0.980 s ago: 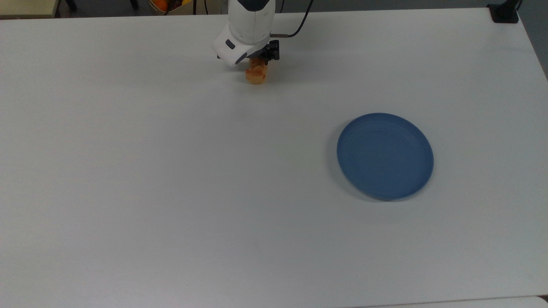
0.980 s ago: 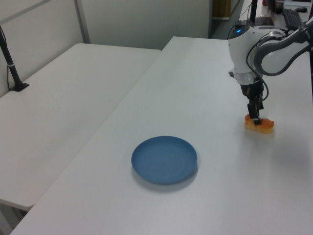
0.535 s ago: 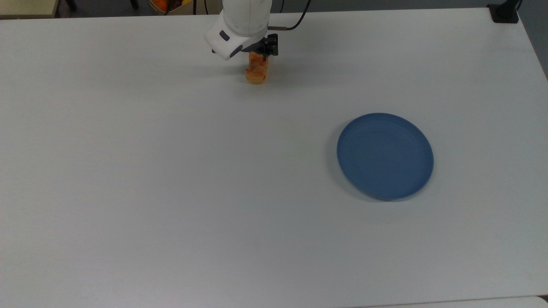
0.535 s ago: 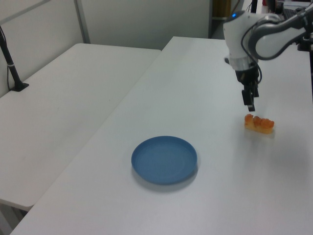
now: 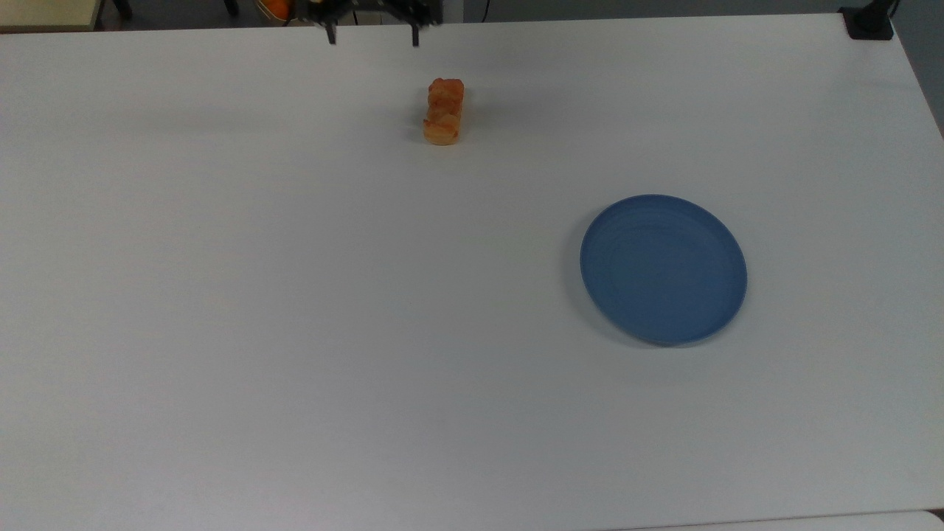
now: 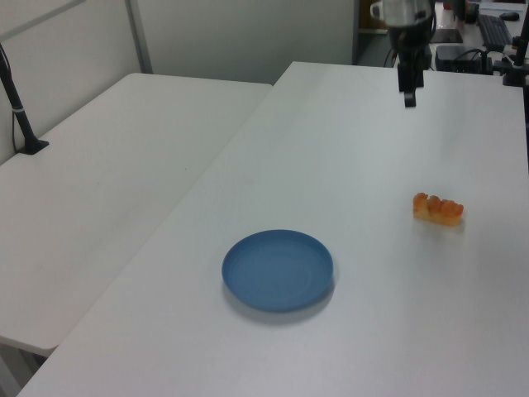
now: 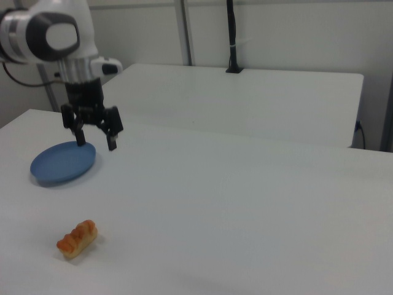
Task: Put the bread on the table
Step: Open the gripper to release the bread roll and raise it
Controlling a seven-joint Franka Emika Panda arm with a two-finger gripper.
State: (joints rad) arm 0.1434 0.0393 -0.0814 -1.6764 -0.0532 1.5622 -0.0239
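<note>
The bread [image 5: 443,110], a small golden-orange lumpy roll, lies alone on the white table [image 5: 295,310]. It sits near the far edge in the top view, at the right in the left view [image 6: 438,209], and at the lower left in the right view [image 7: 77,238]. My gripper [image 7: 96,140] hangs high above the table, open, with nothing between its fingers. Its two dark fingertips [image 5: 331,37] peek in at the upper edge of the top view, and in the left view the gripper [image 6: 408,98] hangs well above and behind the bread.
A round blue plate [image 5: 663,269] rests bare on the table at the top view's right, far from the bread. A second white table [image 6: 107,157] adjoins at the left view's left, with a black post [image 6: 18,107] on it.
The gripper has let go of the bread and risen well above it, pulling back toward the table's far edge. The bread stays where it was set down.
</note>
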